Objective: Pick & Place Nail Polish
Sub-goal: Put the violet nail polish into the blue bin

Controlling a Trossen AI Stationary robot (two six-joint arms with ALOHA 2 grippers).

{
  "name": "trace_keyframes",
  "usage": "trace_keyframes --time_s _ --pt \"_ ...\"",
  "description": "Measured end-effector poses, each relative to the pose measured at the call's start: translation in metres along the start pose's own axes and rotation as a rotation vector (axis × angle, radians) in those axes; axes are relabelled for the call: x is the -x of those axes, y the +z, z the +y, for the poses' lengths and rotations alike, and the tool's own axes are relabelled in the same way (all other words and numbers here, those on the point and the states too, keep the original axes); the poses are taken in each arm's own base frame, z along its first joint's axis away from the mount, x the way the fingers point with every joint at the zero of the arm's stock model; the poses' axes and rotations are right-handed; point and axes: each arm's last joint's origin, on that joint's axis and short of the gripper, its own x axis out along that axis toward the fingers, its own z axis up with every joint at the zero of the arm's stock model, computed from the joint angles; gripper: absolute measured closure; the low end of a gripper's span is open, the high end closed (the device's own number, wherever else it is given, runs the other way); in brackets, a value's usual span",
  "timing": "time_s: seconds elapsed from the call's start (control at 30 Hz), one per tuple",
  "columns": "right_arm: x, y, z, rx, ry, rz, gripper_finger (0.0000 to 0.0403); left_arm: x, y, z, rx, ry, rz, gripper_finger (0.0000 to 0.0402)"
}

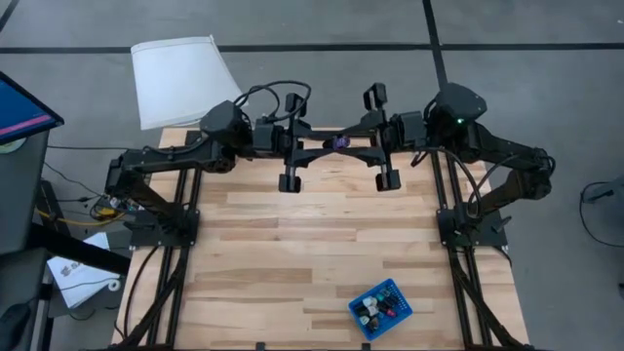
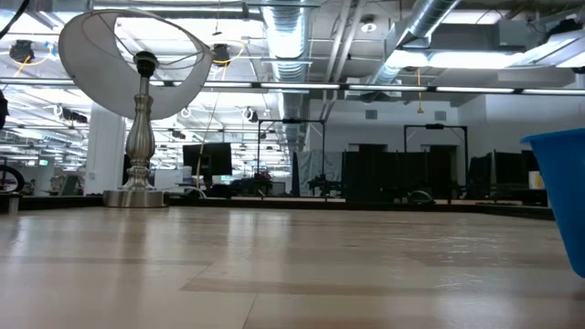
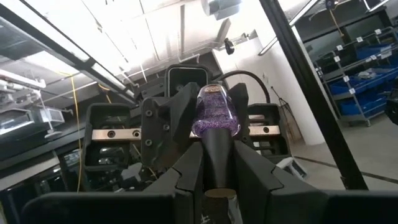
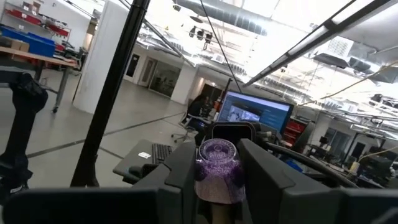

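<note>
Pincers meet in mid-air over the far edge of the desk point(image 1: 322, 244), nose to nose, with one purple nail polish bottle point(image 1: 340, 141) between them. From above I see the left pincer point(image 1: 322, 144) reaching in from its side and the right pincer point(image 1: 359, 142) from the other, both arms stretched level along the back of the desk and lifted clear of the wood.

On my left wrist feed, the left pincer's fingers point(image 3: 186, 180) are drawn close together around the bottle's dark cap point(image 3: 217, 155), which tapers toward the camera. The glittery purple body point(image 3: 215, 112) stands out beyond the fingertips. So the left pincer is clamped on the bottle by its cap.

The right pincer's fingers show on either side of that purple body, close against it. On my right wrist feed I see the rounded glass end of the bottle point(image 4: 217, 163) sitting between the two dark fingers point(image 4: 180, 171), which lie right beside it on both sides. I cannot tell whether they are pressing on the glass or only flanking it.

Near the front edge of the desk, toward the right arm's side, sits a small blue tray point(image 1: 381, 308) with several tiny bottles point(image 1: 370, 307) inside. It lies well apart from both pincers. A white lampshade point(image 1: 183, 78) stands at the far left corner. In the low view neither arm appears, only the lamp point(image 2: 139, 110) and the blue tray's wall point(image 2: 562, 192) at the edge.
</note>
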Motion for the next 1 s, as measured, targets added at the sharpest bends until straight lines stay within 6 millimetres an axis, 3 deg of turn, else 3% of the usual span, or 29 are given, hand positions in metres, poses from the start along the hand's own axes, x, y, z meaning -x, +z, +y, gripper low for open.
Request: trace_keyframes --time_s 0.17,0.33,0.53,0.67,0.83,1.0 --pt "0.001 -0.001 -0.002 -0.001 0.001 0.000 0.0312 0.000 0.000 0.000 0.001 0.000 0.001 0.0344" --pt "0.010 0.008 -0.002 0.012 -0.003 -0.017 0.0316 0.000 -0.004 0.000 0.008 0.031 0.053 0.0294" --pt "0.041 0.038 -0.001 0.037 -0.023 -0.086 0.0326 0.008 0.002 0.001 0.021 0.077 0.128 0.0211" --pt "0.068 0.057 0.003 0.036 -0.016 -0.107 0.0341 0.022 0.014 0.003 0.034 0.131 0.227 0.0180" --pt "0.101 0.076 0.015 0.019 0.049 -0.111 0.0343 0.045 0.038 0.004 0.047 0.147 0.290 0.0194" --pt "0.117 0.075 0.028 -0.066 0.127 -0.020 0.0346 0.068 0.057 0.003 0.085 0.174 0.362 0.0257"
